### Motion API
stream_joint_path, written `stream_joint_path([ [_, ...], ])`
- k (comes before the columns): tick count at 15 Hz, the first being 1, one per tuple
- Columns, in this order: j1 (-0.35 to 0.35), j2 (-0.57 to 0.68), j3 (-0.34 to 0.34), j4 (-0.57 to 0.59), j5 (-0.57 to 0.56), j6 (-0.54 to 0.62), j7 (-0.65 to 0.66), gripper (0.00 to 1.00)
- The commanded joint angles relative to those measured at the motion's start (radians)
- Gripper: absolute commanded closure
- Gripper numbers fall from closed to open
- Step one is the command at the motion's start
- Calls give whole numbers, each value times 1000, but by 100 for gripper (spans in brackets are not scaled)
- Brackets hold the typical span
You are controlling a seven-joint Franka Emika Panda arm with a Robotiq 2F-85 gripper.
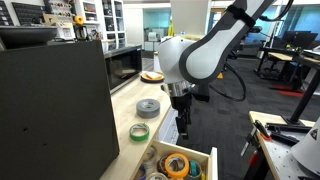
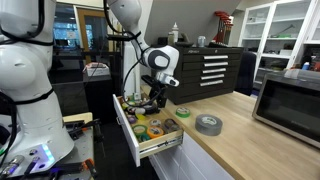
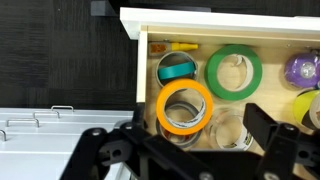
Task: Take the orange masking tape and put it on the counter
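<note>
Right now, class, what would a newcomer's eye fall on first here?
The white robot arm reaches down over an open wooden drawer packed with tape rolls. In the wrist view, the orange masking tape lies in it, beneath the open fingers; a grey tape roll sits on the counter.

we log the orange masking tape (image 3: 162, 108) as matt paper on a pale card-like core, and the green tape roll (image 3: 211, 72) as smoother with a slight sheen, both in a drawer box (image 3: 220, 20) of light, unpainted-looking wood. the counter (image 2: 250, 135) reads as pale wood-grain laminate, smooth and matt; the grey tape roll (image 2: 208, 129) looks dull. the arm shell (image 1: 200, 55) is glossy white plastic, the gripper (image 3: 195, 135) matt black.
</note>
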Motion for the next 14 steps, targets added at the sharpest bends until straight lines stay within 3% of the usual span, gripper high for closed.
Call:
stream_joint_path([
  [1, -10, -1, 29, -43, 22, 55, -133, 0],
  [9, 0, 11, 29, -17, 7, 17, -136, 0],
  [14, 32, 72, 20, -80, -97, 219, -121, 0],
])
